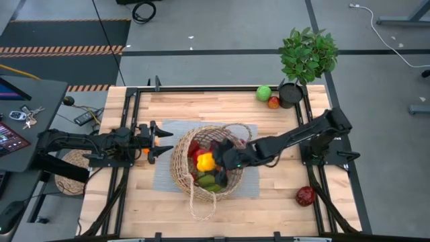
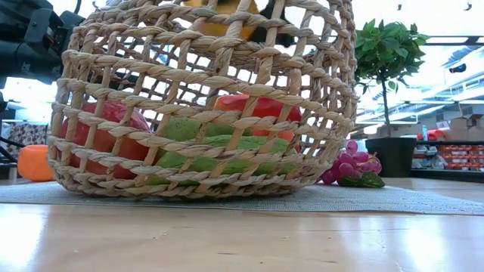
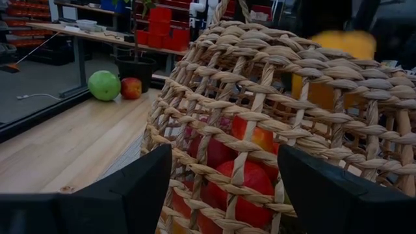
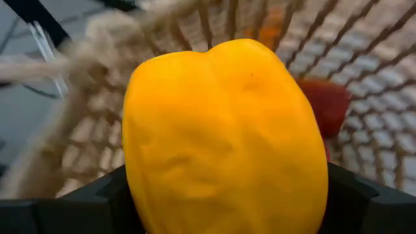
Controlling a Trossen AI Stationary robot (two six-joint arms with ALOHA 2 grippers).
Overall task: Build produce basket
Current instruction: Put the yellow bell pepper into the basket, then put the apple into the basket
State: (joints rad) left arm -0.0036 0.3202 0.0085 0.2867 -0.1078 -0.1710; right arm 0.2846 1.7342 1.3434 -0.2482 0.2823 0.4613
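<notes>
The right end effector (image 1: 216, 163) reaches over the basket (image 1: 180, 165) at the middle of the worktop (image 1: 282, 202), its fingers clamped on a yellow pepper (image 1: 205, 161) held above the red and green produce inside. The left end effector (image 1: 161, 142) sits just left of the basket – fingers spread, holding nothing – with an orange piece (image 2: 35, 162) beside it. A dark red fruit (image 1: 306, 195) lies near right; a green apple (image 1: 264, 93) lies far right by the potted plant (image 1: 308, 57).
</notes>
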